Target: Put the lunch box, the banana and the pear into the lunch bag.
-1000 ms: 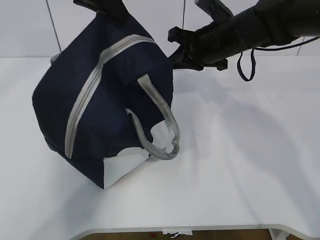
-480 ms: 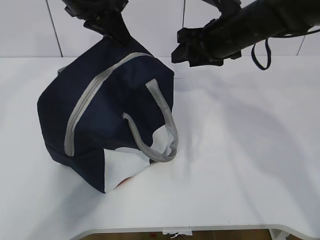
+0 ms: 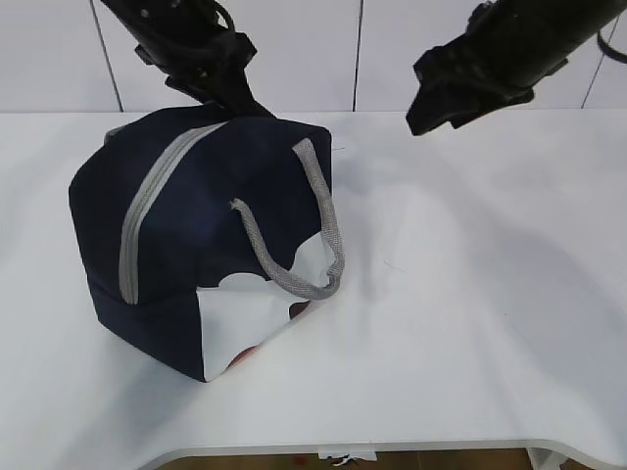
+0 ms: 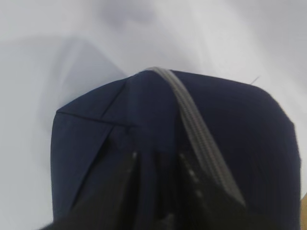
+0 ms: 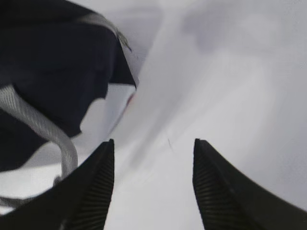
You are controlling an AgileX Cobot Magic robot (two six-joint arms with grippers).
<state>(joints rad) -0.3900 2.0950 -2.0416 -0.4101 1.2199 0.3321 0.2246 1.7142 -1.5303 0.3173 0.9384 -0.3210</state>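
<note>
The navy lunch bag [image 3: 225,225] rests flat on the table with its grey zipper [image 3: 147,211] closed. One grey handle [image 3: 313,235] hangs over the white side panel [image 3: 260,313]. My left gripper [image 3: 240,98] sits at the bag's top rear edge. In the left wrist view this left gripper [image 4: 158,155] has its jaws a little apart, right over the navy fabric beside the zipper [image 4: 192,124]. My right gripper [image 3: 423,117] hovers above the table to the right of the bag, and the right wrist view shows the right gripper [image 5: 153,143] open and empty. The lunch box, banana and pear are hidden.
The white table [image 3: 470,294] stretches right of the bag, with its front edge [image 3: 392,448] near the bottom. A white panelled wall [image 3: 323,49] stands behind. Small reddish marks show low on the bag's white panel [image 3: 245,354].
The bag has come down from a tilted, lifted pose to sit flat. The right gripper let go, opened and pulled back up to the right. The left jaws have parted slightly.
</note>
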